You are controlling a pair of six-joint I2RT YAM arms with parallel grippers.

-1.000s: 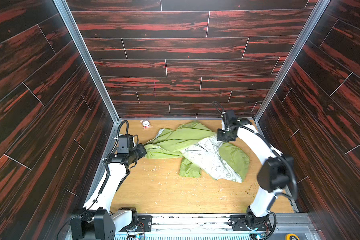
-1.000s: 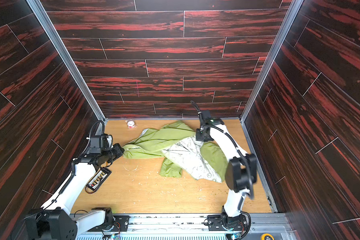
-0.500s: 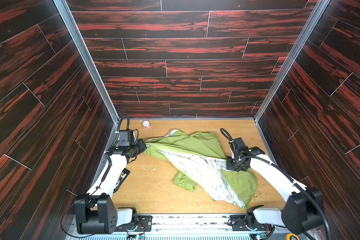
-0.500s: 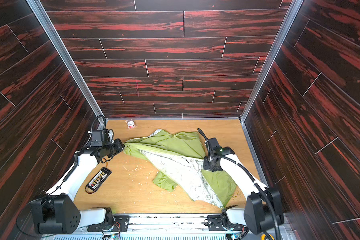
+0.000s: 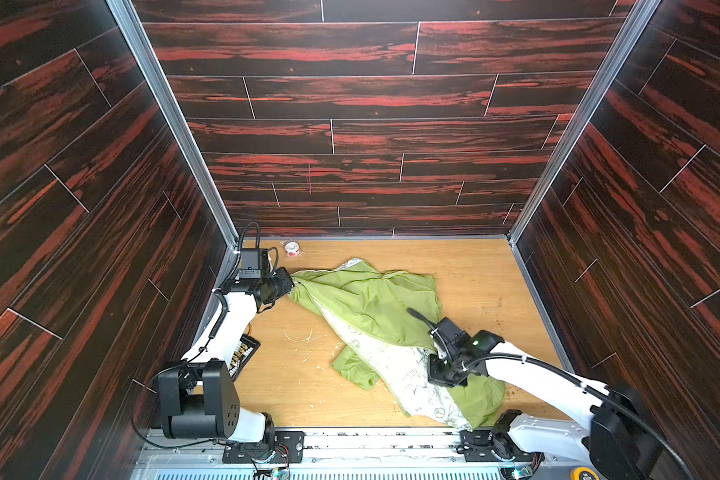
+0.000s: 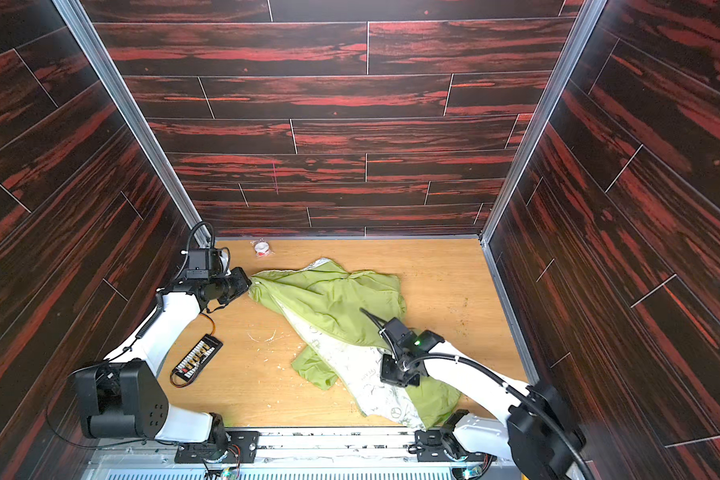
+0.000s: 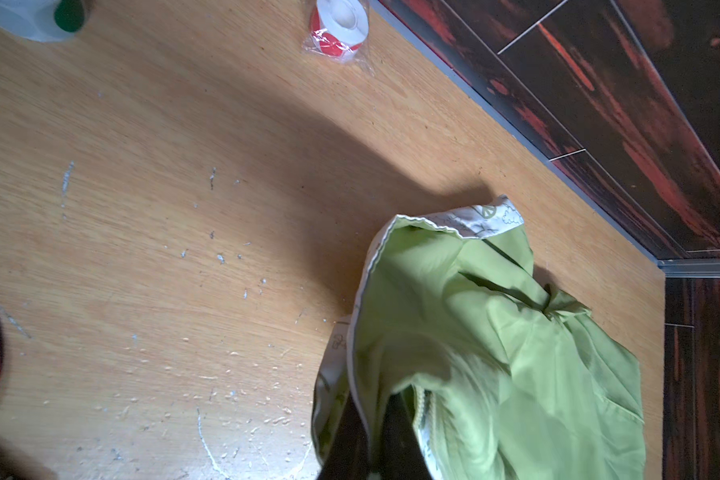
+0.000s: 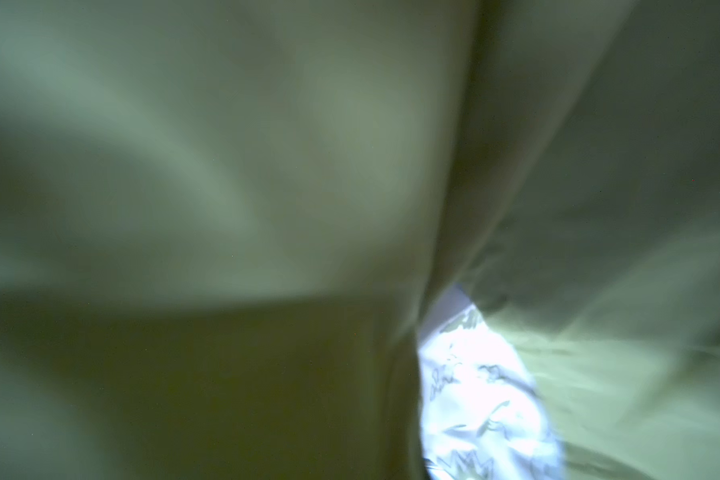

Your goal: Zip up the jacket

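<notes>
Top views — left claw (image 5: 290, 286), right claw (image 5: 437, 372) clamped on jacket (image 5: 371, 303) edges, open table (image 5: 474, 282) around.

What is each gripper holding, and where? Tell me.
Both hold the jacket. The left gripper pinches its zippered front edge at the far-left end; the right gripper is shut on fabric where green shell meets pale lining, exact spot hidden.

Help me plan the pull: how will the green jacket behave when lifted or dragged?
Probably floppy: the jacket drapes in folds between the left gripper and right gripper, so unheld parts should trail. Likely light, since the thin fabric folds over itself. It may bunch rather than slide flat on the table.
</notes>
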